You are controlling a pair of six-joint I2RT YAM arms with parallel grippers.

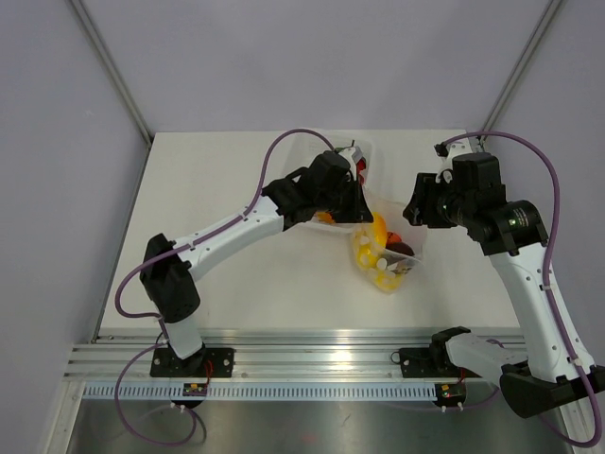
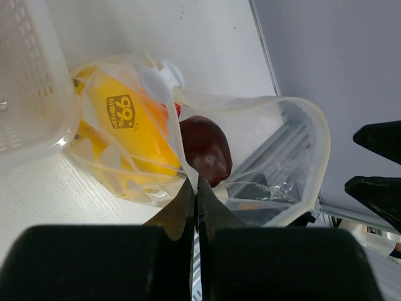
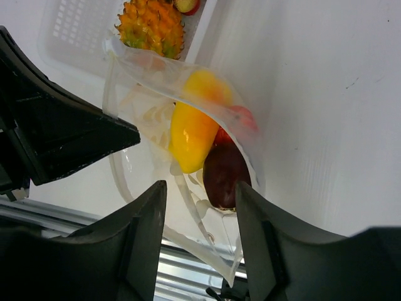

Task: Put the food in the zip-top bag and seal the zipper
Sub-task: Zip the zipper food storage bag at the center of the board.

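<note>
The zip-top bag (image 1: 383, 253) lies right of centre with its mouth open. It holds food: a yellow pepper (image 3: 191, 132), a dark purple fruit (image 3: 222, 175) and a red piece (image 3: 243, 118). My left gripper (image 1: 362, 216) is shut on the bag's zipper rim (image 2: 188, 169), and the rest of the rim (image 2: 321, 147) curves open beyond it. The dark fruit (image 2: 203, 149) and the yellow one (image 2: 125, 119) sit just inside. My right gripper (image 1: 413, 210) is open, its fingers (image 3: 153, 219) in the air beside the bag's right rim without gripping it. A spiky orange-green fruit (image 3: 150, 26) lies in the tray.
The white translucent tray (image 1: 364, 156) stands behind the bag, partly under my left arm, and shows in the left wrist view (image 2: 28, 88). A red piece (image 3: 187, 5) lies at its far end. The metal rail (image 1: 312, 345) runs along the table's near edge.
</note>
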